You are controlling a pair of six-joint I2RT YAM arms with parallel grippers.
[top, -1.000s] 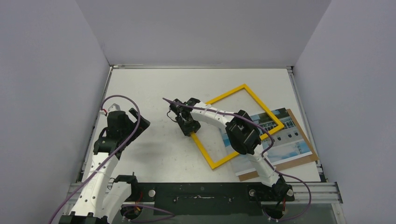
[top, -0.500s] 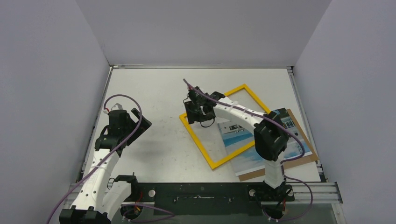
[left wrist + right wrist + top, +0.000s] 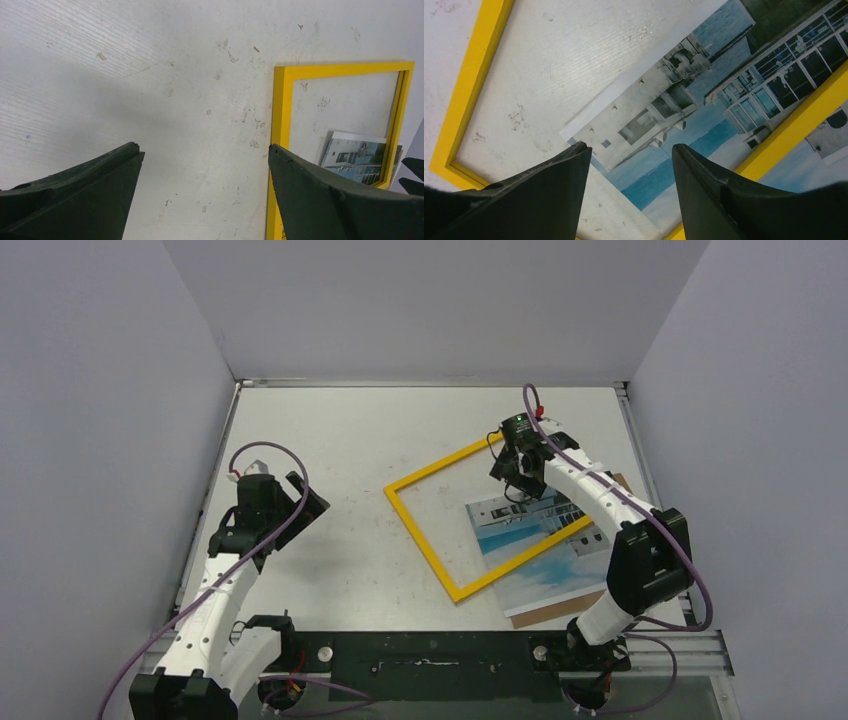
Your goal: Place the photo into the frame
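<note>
The yellow frame [image 3: 421, 543] lies flat on the table, turned like a diamond. The photo [image 3: 510, 530] of a white building and blue water lies face up, its left corner inside the frame's opening and its remainder under the frame's lower right bar. My right gripper [image 3: 517, 488] hovers open over that corner; its wrist view shows empty space between the jaws [image 3: 631, 155], with the photo [image 3: 674, 120] and the frame [image 3: 469, 85] beneath. My left gripper [image 3: 305, 502] stands wide open left of the frame, holding nothing [image 3: 205, 150]. The left wrist view shows the frame [image 3: 280, 110] and the photo [image 3: 355, 155].
A brown backing board [image 3: 556, 609] lies under the photo at the near right, close to the table's front edge. Grey walls close in the table on three sides. Scuff marks dot the white tabletop [image 3: 340, 570].
The frame's left corner stayed where it was. My right gripper opened wider and swung from that corner to the right, over the photo. The left arm barely moved.
</note>
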